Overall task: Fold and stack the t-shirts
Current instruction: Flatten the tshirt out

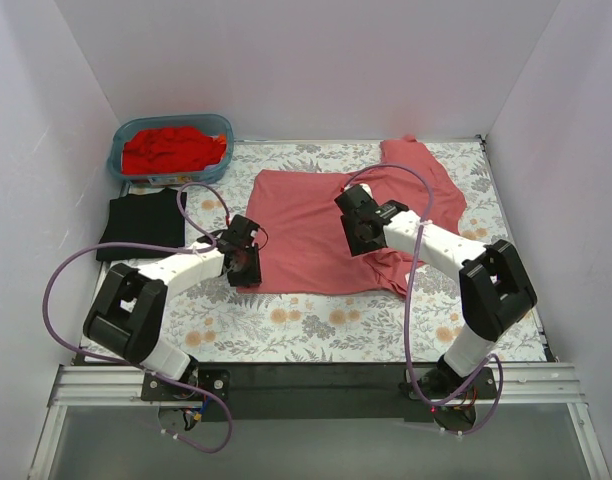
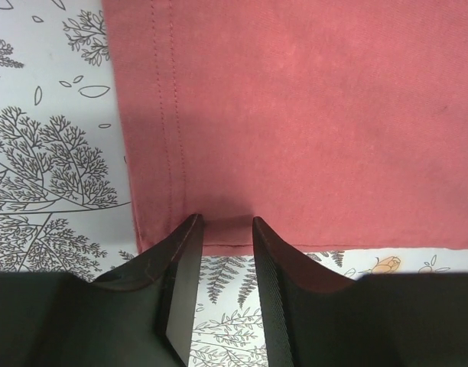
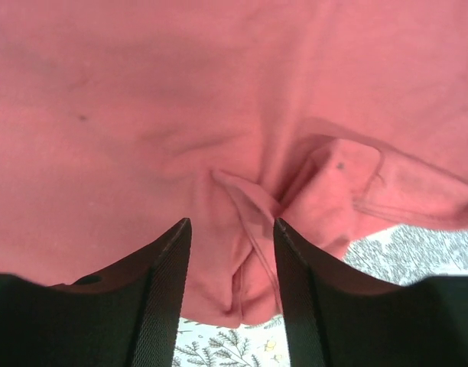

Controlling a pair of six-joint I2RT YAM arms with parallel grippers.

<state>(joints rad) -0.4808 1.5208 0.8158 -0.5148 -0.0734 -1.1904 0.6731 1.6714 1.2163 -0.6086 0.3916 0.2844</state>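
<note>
We count one salmon-pink t-shirt [image 1: 316,230], one black t-shirt [image 1: 141,222], one blue bin [image 1: 115,160]. Red t-shirts [image 1: 171,148] heaped inside, number unclear. Two grippers: left gripper [image 1: 244,268], right gripper [image 1: 358,230].

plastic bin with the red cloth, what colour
The plastic bin is blue; top external view.

A blue plastic tub [image 1: 227,130] sits at the far left corner; a floral-patterned table cover [image 1: 316,325] lies spread flat; plain white walls [image 1: 306,60] enclose three sides.
</note>
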